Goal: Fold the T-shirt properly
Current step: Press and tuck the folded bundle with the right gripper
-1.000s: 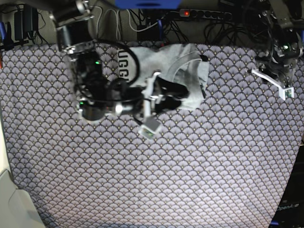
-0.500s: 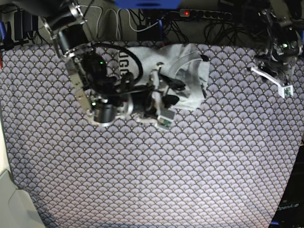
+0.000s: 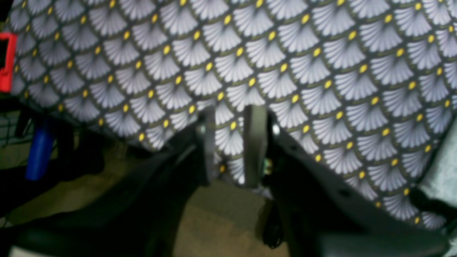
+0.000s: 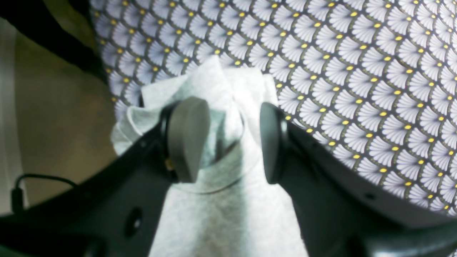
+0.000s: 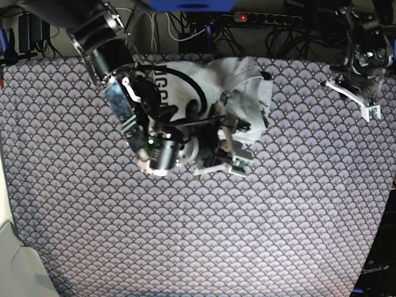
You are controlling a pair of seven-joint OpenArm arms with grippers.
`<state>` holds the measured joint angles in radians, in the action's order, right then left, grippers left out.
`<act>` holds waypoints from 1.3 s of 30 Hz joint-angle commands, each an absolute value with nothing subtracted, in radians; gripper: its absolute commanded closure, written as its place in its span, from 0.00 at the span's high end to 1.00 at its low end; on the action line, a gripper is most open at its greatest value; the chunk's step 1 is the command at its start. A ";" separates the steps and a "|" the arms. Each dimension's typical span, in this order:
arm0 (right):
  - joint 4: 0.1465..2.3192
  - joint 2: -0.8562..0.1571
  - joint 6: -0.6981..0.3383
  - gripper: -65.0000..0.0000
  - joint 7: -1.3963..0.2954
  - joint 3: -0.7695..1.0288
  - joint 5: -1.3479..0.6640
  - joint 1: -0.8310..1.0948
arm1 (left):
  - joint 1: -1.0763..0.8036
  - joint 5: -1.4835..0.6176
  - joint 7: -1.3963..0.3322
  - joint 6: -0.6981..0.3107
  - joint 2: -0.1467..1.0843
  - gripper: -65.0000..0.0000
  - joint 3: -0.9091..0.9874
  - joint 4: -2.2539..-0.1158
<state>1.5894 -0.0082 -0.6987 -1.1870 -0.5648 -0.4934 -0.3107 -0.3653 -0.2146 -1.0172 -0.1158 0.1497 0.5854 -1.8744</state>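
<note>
Base view shows the right arm [image 5: 124,99] reaching down from the upper left of the frame, bent across the T-shirt [image 5: 247,93], which lies crumpled at the top centre of the tablecloth [image 5: 247,235]. The right gripper [image 4: 228,142] points at the shirt's near edge; its jaws stand wide, with grey cloth between the pads [image 4: 187,137], and whether they pinch it I cannot tell. At the upper right of the frame, the left gripper [image 3: 230,142] hangs over the tablecloth's edge, jaws narrow, holding nothing.
</note>
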 commanded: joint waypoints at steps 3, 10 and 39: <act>1.506 0.001 -0.698 0.44 -1.115 -0.601 -0.496 -0.332 | -0.366 -0.214 -1.001 -0.113 0.162 0.22 0.590 -1.894; 1.395 0.001 -0.698 0.44 -1.041 -0.607 -0.496 -0.334 | -0.360 -0.214 -1.003 -0.113 0.162 0.22 0.590 -1.894; 1.230 0.070 -0.698 0.00 -0.981 -0.628 -0.484 -0.476 | -0.360 -0.214 -0.998 -0.113 0.166 0.22 0.590 -1.894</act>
